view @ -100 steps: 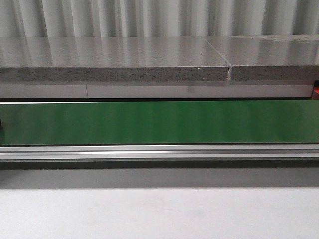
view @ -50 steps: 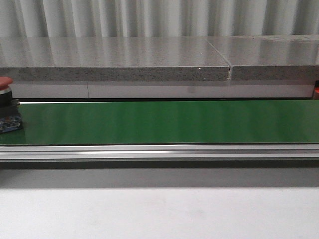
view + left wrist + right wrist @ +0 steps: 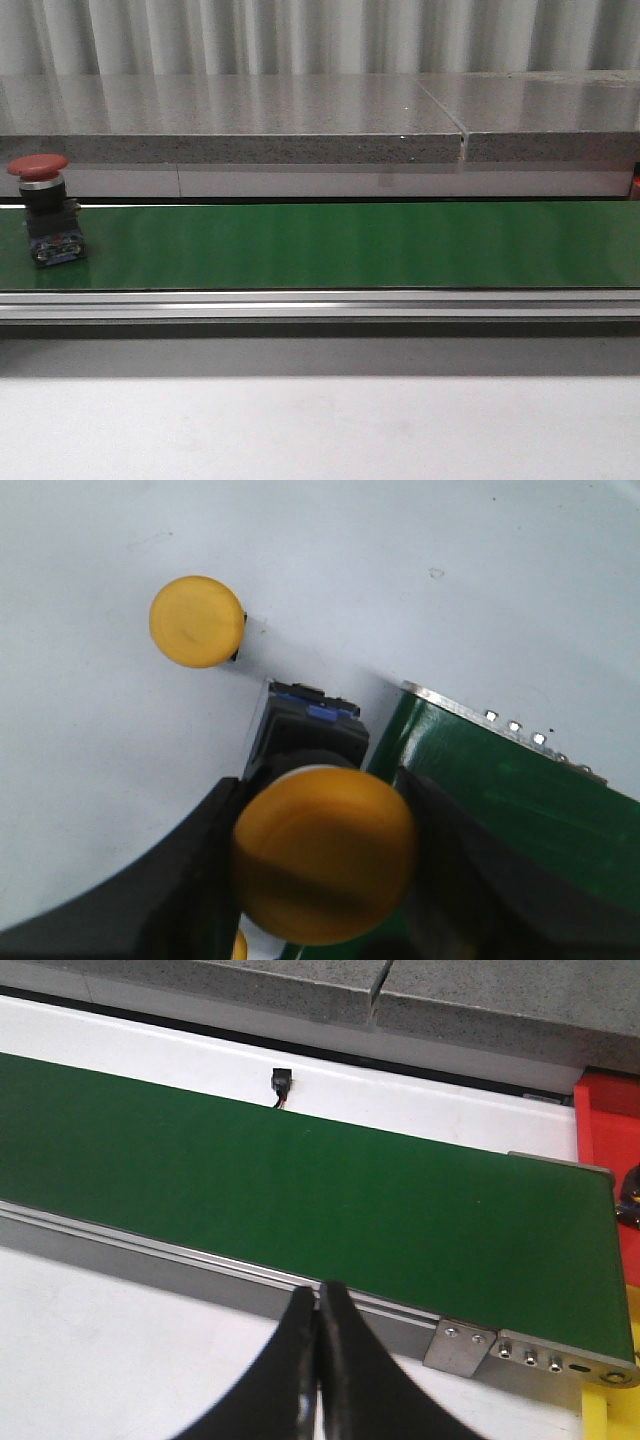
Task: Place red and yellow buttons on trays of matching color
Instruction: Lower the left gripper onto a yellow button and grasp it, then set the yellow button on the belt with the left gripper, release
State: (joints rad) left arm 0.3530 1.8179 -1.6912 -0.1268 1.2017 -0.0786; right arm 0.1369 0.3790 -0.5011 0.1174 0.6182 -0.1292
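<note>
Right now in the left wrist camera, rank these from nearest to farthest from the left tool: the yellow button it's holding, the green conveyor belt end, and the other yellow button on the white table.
1. Held yellow mushroom-cap button: between the left tool's fingers.
2. Green conveyor belt end: just beside one finger.
3. Loose yellow mushroom-cap button: standing apart on the white table.

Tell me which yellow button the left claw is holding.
The big yellow button in the left wrist view, clamped between the left claw fingers. The smaller-looking yellow button stands free on the white surface beyond it.
</note>
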